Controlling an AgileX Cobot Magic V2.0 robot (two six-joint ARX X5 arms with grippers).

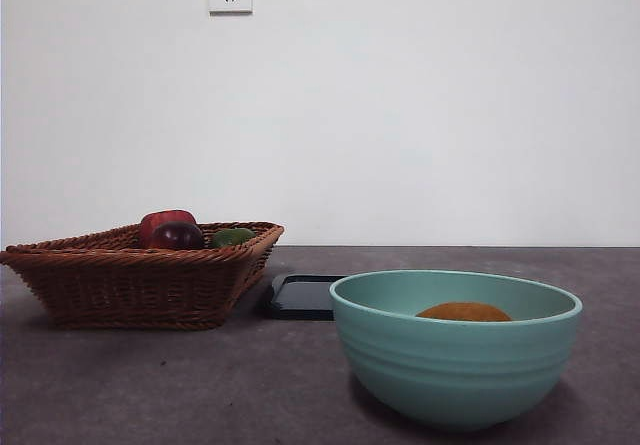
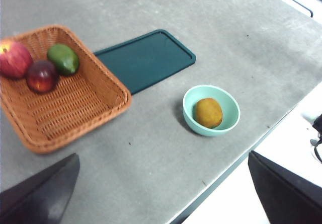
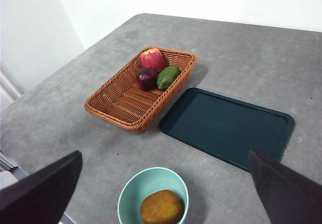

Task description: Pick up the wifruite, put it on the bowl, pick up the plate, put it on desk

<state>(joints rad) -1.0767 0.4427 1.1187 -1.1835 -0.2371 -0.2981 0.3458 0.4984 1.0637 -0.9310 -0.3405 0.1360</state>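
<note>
The wifruite [image 1: 463, 312] is seen lying inside the teal bowl [image 1: 455, 365], near the surface's [image 1: 150, 385] front edge. The dark tray [image 1: 303, 296] lies flat between bowl and wicker basket [image 1: 130, 285]. Both end effectors are held wide apart, empty, well above open surface.

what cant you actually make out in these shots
- Fruit in the bowl, front view: only its top shows; the near rim hides the rest.
- Tray, front view: basket and bowl cover most of it.
- Left claw and right claw, wrist views: only the jaws' ends show, spread wide; the bottom edge cuts off the rest.
- Both arms: out of the front view.
</note>
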